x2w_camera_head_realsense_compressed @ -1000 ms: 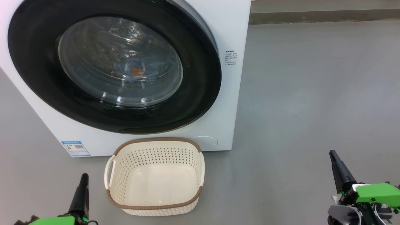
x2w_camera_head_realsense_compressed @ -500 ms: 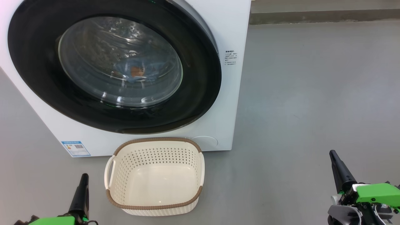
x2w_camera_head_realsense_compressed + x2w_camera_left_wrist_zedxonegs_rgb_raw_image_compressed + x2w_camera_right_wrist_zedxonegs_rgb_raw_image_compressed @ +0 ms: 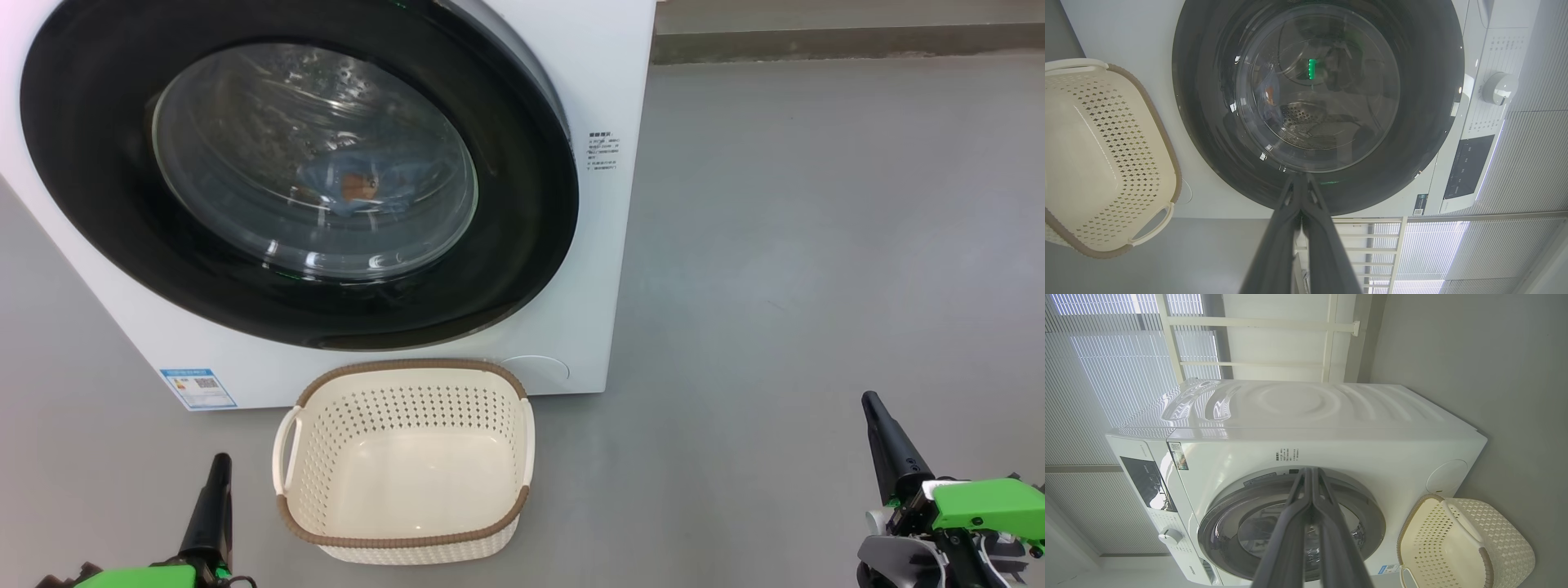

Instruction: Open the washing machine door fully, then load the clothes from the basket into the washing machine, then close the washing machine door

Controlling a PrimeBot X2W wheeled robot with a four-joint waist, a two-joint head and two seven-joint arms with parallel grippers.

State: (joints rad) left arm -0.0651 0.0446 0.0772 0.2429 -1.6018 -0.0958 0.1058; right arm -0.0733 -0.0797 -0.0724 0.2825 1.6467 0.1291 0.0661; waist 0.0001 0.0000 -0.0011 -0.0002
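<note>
**While both grippers sit closed, door shut and clothes in drum**

As seen from the head view, the washing machine point(image 3: 608, 73) stands on the grey floor point(image 3: 816, 245), its white front taking up the upper left. The washing machine door point(image 3: 90, 163) lies flush against that front, a glossy black ring around a bulging glass window. Through the glass, the clothes point(image 3: 359, 186) show as a light blue bundle with an orange-brown patch, low in the drum. Reflections blur the rest of the fabric, so I cannot tell how many pieces there are.

The basket point(image 3: 408, 364) sits on the floor just in front of the machine, below the door's lower edge. Its brown rim faces up and its perforated cream inside is bare down to the bottom. A small blue label point(image 3: 197, 388) is at the machine's lower front corner, to the left of the basket.

Left gripper point(image 3: 220, 460): lower left, beside the basket's left handle but apart from it. Fingers are pressed together and pointing up, with nothing between them. The left wrist view confirms both fingers meeting at the tips, aimed at the door's rim.

Right gripper point(image 3: 870, 400): lower right, well apart from basket and machine. Fingers are closed on each other and hold nothing. In the right wrist view the tips touch, lined up with the door's edge.
</note>
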